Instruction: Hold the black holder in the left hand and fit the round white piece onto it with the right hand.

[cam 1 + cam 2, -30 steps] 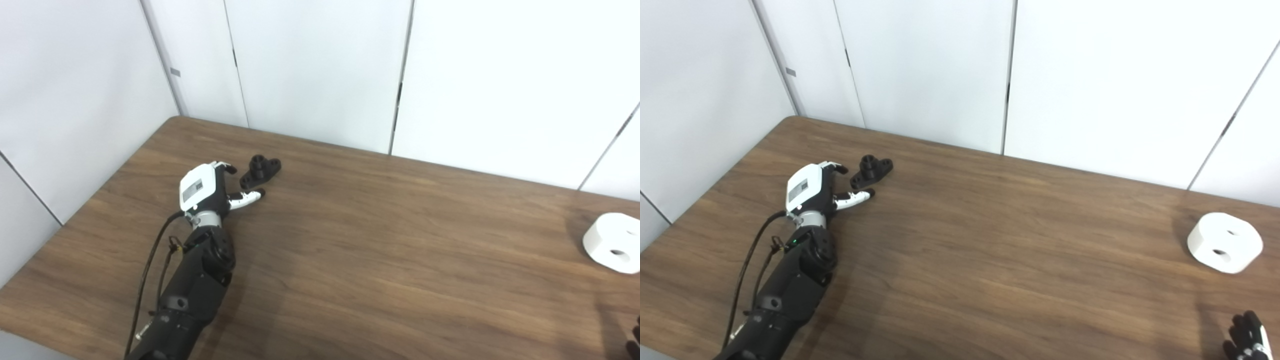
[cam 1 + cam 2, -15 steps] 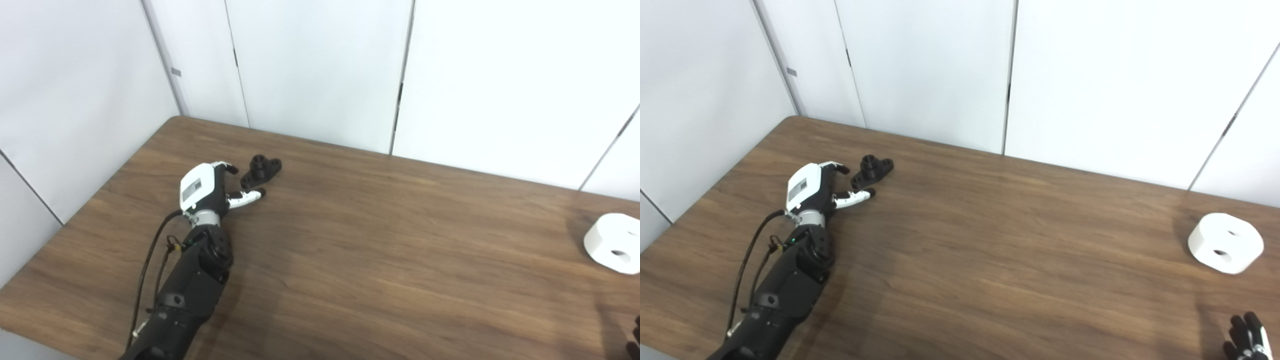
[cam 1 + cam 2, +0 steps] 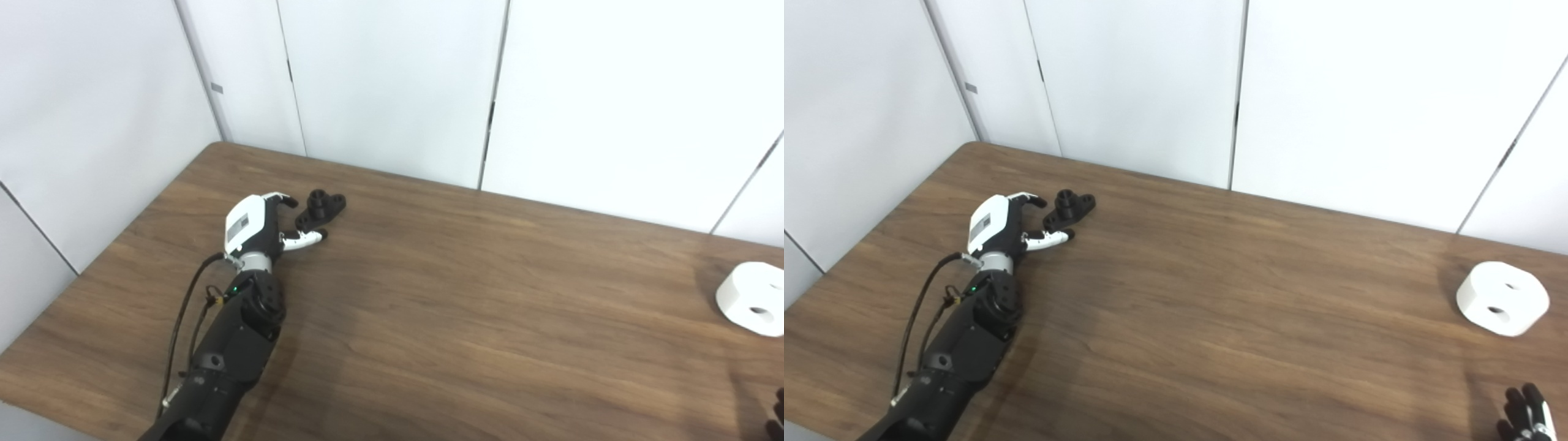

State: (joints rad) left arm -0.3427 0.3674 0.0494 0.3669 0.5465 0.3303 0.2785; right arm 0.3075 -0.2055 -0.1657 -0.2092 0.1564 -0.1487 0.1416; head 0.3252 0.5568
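Since a second ago, your left hand (image 3: 254, 223) has slid forward along the table (image 3: 465, 306), closing on the black holder (image 3: 321, 209) until its fingertips frame the piece on two sides.

From the left eye, you see that hand low over the dark, grained wood top, its glossy white back shell turned up, black fingers spread, one curled above the holder and a white-tipped one reaching just below it. It grips nothing; whether a fingertip touches the holder cannot be told. The holder is a small matte black block with a raised round collar and a rounded lug, lying near the table's far left corner. The white piece (image 3: 751, 297), a thick smooth disc with a hole in its flat top and another in its side wall, sits at the right edge, well apart from the holder.

From the right eye, you see the same layout, plus your right hand (image 3: 1526, 418) at the bottom right corner: its dark fingers and part of its white-and-silver body show, the fingers slightly apart, holding nothing. The white piece (image 3: 1502, 298) rests beyond them, near but clear of that hand.
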